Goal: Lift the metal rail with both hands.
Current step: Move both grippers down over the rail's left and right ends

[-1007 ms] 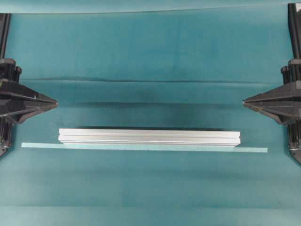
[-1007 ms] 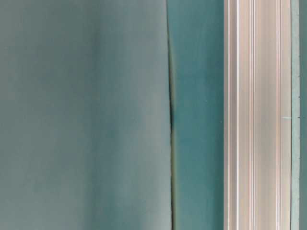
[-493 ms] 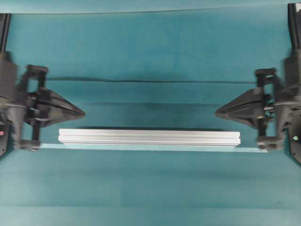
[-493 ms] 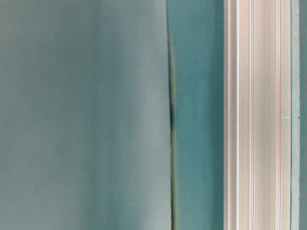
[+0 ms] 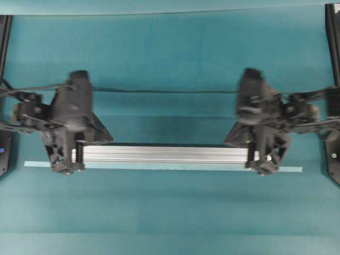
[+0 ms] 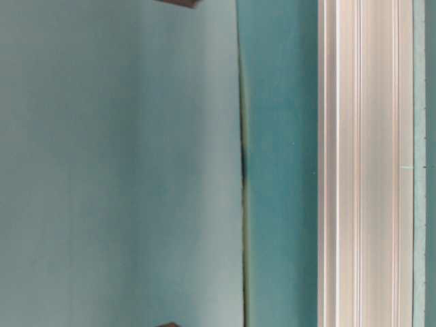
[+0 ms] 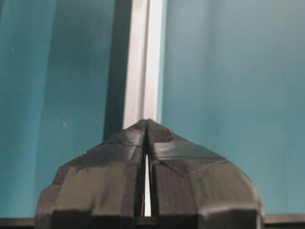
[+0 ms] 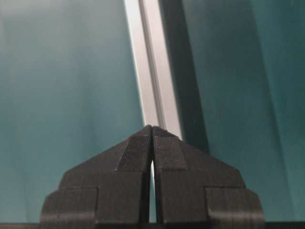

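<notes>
The metal rail (image 5: 164,154) lies flat on the teal cloth, running left to right. It also shows in the table-level view (image 6: 364,163). My left gripper (image 5: 108,139) hovers over the rail's left end, pointing along it toward the middle. My right gripper (image 5: 229,141) hovers over the right end the same way. In the left wrist view the left gripper (image 7: 146,122) is shut with its tips together and holds nothing; the rail (image 7: 143,71) runs away beneath it. In the right wrist view the right gripper (image 8: 152,127) is also shut and empty above the rail (image 8: 152,71).
A thin pale-green tape strip (image 5: 289,169) lies along the rail's near side and sticks out past both ends. A fold in the cloth (image 5: 159,91) runs across behind the rail. Black arm bases stand at the left (image 5: 4,154) and right (image 5: 333,159) edges.
Both arms have swung in from the table's sides and now stand over the rail's two ends. The rail and the tape strip have not moved.
</notes>
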